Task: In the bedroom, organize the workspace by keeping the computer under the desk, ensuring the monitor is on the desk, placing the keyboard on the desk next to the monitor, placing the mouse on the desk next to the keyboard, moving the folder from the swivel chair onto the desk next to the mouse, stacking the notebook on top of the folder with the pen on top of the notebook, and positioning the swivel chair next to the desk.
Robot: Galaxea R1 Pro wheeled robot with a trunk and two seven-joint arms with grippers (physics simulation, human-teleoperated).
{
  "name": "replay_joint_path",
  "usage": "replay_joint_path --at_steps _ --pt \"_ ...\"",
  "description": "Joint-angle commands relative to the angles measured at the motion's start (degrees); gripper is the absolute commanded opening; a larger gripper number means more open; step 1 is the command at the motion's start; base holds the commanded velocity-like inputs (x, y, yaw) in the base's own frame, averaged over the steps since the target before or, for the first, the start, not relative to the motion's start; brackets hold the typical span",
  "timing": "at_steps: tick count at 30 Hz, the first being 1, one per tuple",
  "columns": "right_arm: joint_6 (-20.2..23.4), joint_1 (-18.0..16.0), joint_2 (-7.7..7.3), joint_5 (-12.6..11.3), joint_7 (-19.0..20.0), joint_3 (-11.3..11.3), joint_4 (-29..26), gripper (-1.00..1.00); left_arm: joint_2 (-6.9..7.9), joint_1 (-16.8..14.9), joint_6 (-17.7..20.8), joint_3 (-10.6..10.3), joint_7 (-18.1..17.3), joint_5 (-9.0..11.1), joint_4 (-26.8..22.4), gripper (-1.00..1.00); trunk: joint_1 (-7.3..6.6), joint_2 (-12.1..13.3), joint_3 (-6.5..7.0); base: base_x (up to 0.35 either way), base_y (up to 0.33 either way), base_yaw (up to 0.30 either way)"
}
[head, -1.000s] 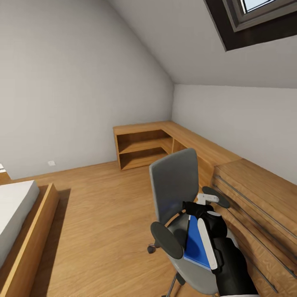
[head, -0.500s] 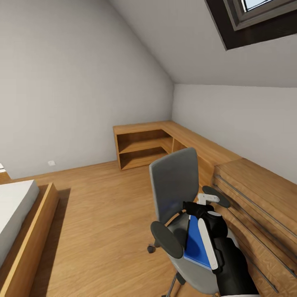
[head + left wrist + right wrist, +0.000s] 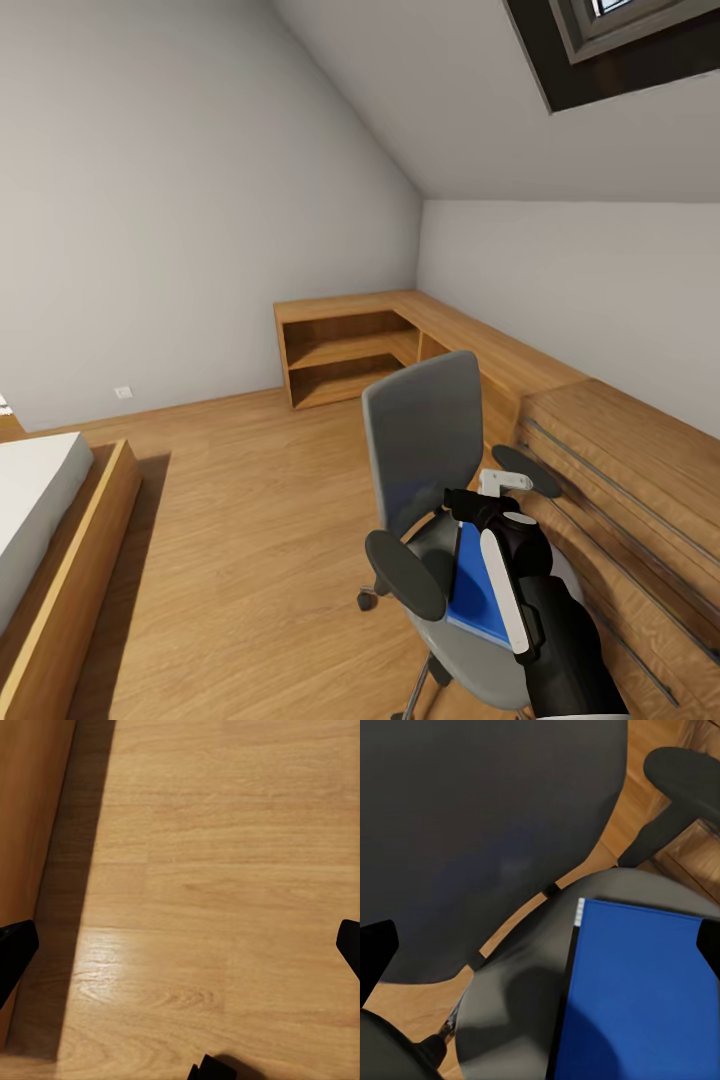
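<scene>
The swivel chair (image 3: 422,440) stands at the lower middle right, with a grey back, grey seat and black armrests. The bright blue folder (image 3: 470,592) lies flat on its seat. My right gripper (image 3: 468,503) hovers open just above the folder's far end, close to the chair back. In the right wrist view the folder (image 3: 641,994) lies below the open right gripper (image 3: 540,949), with the chair back (image 3: 487,825) beyond it. My left gripper (image 3: 180,945) is open over bare wooden floor.
A low oak shelf unit (image 3: 345,355) runs along the far corner. A light oak chest of drawers (image 3: 620,470) stands right beside the chair. A bed (image 3: 40,520) with a wooden frame sits at the left. Open floor (image 3: 250,500) lies between bed and chair.
The whole head view has shifted slightly, so the camera has moved. The chair, the folder and my right gripper keep the same places relative to each other.
</scene>
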Motion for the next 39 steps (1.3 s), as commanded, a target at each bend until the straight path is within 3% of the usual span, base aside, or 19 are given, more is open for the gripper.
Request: replay_joint_path --at_steps 1,13,27,33,39 --pt "0.21 -0.03 0.02 -0.38 -0.4 0.01 -0.06 1.0 0.09 0.0 -0.17 -0.47 0.43 0.5 -0.09 1.0 0.23 -0.45 -0.23 0.0 0.0 0.0" --pt "-0.11 -0.03 -0.22 -0.25 -0.45 -0.3 0.22 1.0 0.12 0.0 -0.12 -0.35 0.43 0.6 -0.09 1.0 2.86 -5.26 -2.39 0.0 0.0 0.0" --pt "-2.19 -0.36 -3.14 -0.28 -0.46 -0.48 3.47 1.0 0.0 0.0 -0.02 -0.35 0.39 0.67 -0.31 1.0 5.94 -10.87 -4.9 0.0 0.0 0.0" --pt "-4.17 -4.31 -5.53 -0.37 -0.45 -0.57 11.59 1.0 -0.01 0.0 0.0 -0.33 0.4 0.67 -0.7 1.0 7.26 -13.28 -5.98 0.0 0.0 0.0" --pt "-12.37 -15.68 -8.67 -0.39 -0.36 -0.6 30.73 1.0 -0.04 0.0 0.0 -0.31 0.43 0.67 -1.36 1.0 8.58 -15.69 -7.05 0.0 0.0 0.0"
